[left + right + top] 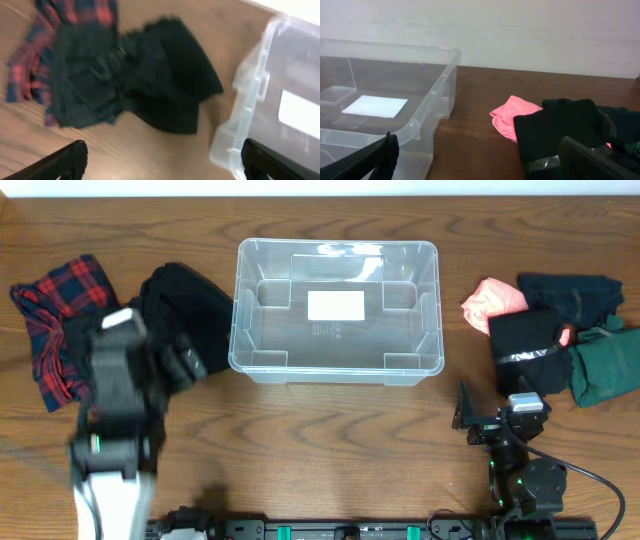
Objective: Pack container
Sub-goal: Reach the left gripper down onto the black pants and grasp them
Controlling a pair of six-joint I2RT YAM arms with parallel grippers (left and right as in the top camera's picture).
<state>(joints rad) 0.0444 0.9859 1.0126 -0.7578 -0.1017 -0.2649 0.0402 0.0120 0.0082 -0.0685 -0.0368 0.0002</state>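
The clear container stands empty at the table's middle, with a white label on its base. Left of it lie a black garment and a red plaid shirt. My left gripper is open and empty, blurred, over the black garment's near edge. In the left wrist view the black garment and plaid shirt lie ahead of the open jaws, with the container's corner at the right. My right gripper is open and empty near the front right. It faces the back of the table, between the container and the pile.
A pile at the right holds a pink garment, a black one, a dark navy one and a green one. The pink garment and the black one show in the right wrist view.
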